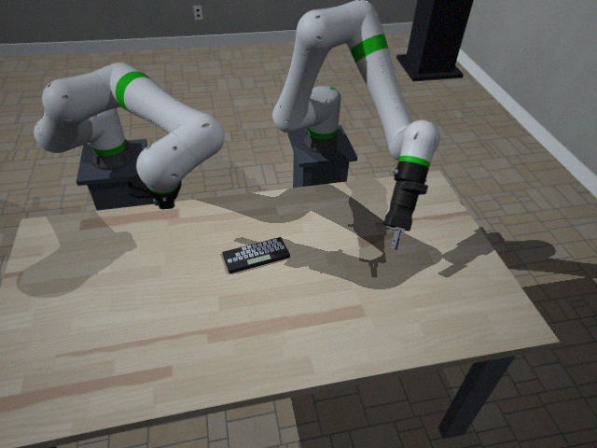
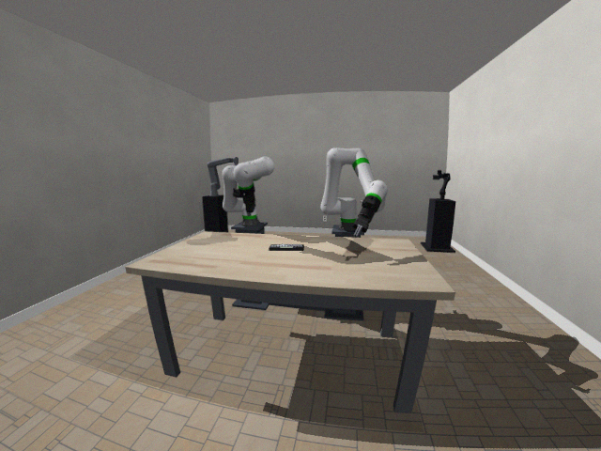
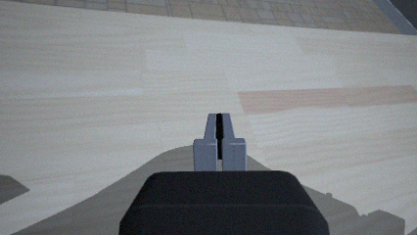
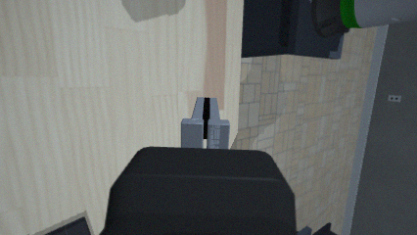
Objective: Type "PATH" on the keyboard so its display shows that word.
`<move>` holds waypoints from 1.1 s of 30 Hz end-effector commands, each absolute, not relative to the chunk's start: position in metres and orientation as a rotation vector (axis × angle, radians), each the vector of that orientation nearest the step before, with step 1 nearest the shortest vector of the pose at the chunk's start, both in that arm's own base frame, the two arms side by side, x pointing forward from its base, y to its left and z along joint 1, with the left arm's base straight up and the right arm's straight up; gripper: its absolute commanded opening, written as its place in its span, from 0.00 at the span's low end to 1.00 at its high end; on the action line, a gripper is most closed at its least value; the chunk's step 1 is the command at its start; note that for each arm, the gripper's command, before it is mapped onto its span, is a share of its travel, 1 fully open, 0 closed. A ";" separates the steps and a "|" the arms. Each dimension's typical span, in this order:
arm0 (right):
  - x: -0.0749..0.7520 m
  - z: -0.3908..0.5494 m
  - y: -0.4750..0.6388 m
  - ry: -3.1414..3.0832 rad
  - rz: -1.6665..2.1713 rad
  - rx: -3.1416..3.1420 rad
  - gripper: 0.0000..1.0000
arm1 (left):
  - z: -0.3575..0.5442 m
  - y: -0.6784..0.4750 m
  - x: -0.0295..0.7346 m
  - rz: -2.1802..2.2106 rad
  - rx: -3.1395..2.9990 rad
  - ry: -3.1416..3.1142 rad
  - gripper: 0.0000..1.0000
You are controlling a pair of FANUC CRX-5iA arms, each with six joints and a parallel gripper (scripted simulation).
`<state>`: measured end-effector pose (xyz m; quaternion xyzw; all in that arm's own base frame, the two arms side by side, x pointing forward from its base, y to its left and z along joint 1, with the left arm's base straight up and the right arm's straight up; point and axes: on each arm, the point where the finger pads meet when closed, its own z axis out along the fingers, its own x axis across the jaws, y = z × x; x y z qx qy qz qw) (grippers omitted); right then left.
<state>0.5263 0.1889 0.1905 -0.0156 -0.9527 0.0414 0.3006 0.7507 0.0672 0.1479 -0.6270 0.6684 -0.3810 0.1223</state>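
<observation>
My right gripper [image 1: 166, 203] [image 2: 249, 208] [image 4: 206, 110], black-bodied with two slim grey metal fingers, hangs above the back edge of the table, fingers all but closed and nothing between them. From it, the compact black plastic keyboard [image 1: 236, 265] [image 2: 286, 248] [image 4: 73, 229], with pale grey keys and a pale green display strip [image 1: 258, 259], lies forward onto the table and over toward my left arm. In the right wrist view only a corner of its dark case shows, low at the left. I judge this claw the nearer one, though it is well apart from the keys, above and to one side.

The keyboard lies flat on the pale wooden table [image 1: 289, 347] [image 2: 271, 272]. Its long axis runs mostly across the table, slightly slanted, the end toward my left arm sitting nearer the arm bases. The display is along the long edge away from those bases; I cannot read any letters on it.

My left gripper [image 1: 395, 246] [image 2: 358, 234] [image 3: 219, 126], same build, leans over the table on the keyboard's other side, also nearly closed and empty. Next, I think, one claw must travel sideways above the keys, then descend gently; a hard landing could break the keyboard.
</observation>
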 end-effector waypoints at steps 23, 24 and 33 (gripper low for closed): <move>0.531 0.184 0.196 -2.575 0.147 -0.154 0.00 | 0.151 0.071 0.751 -1.109 -1.814 1.956 1.00; 0.533 0.180 0.200 -2.595 0.164 -0.212 0.00 | 0.152 0.072 0.750 -1.106 -1.806 1.959 1.00; 0.548 0.158 0.221 -2.705 0.242 -0.569 0.00 | 0.172 0.109 0.741 -1.052 -1.650 2.028 1.00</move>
